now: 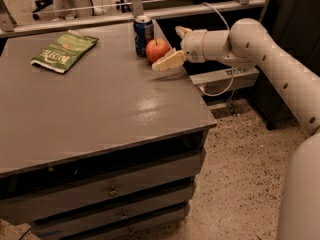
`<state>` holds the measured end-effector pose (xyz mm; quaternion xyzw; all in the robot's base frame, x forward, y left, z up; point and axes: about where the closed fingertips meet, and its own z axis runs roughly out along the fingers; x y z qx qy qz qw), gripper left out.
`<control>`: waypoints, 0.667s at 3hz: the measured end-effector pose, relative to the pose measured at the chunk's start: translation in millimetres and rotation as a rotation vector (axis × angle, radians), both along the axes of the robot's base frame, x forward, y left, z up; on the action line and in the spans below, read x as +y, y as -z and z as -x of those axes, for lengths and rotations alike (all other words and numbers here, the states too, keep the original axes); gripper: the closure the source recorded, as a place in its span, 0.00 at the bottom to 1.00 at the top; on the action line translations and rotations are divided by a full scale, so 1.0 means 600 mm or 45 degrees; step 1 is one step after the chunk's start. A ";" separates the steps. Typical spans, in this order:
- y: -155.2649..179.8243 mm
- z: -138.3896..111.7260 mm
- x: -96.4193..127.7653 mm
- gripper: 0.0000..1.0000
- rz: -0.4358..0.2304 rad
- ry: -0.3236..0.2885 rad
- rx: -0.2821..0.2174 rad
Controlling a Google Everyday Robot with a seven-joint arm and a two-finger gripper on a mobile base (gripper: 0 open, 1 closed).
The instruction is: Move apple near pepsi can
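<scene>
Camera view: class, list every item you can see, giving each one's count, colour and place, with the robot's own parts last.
table: one, grey, fills the left of the view, drawers in its front
chip bag: one, green, lying flat at the table's far left
pepsi can: one, dark blue, upright near the table's far right corner
apple: one, red-orange, on the table just right of the can
floor: speckled, right of the table
arm: one, white, reaching in from the right
end effector: one, cream, open, at the apple's right side
</scene>
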<state>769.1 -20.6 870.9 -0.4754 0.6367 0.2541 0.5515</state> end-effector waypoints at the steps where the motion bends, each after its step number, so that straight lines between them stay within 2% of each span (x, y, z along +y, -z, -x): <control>1: -0.040 0.052 -0.047 0.00 0.014 -0.020 -0.039; 2: -0.075 0.116 -0.104 0.00 -0.025 -0.088 -0.074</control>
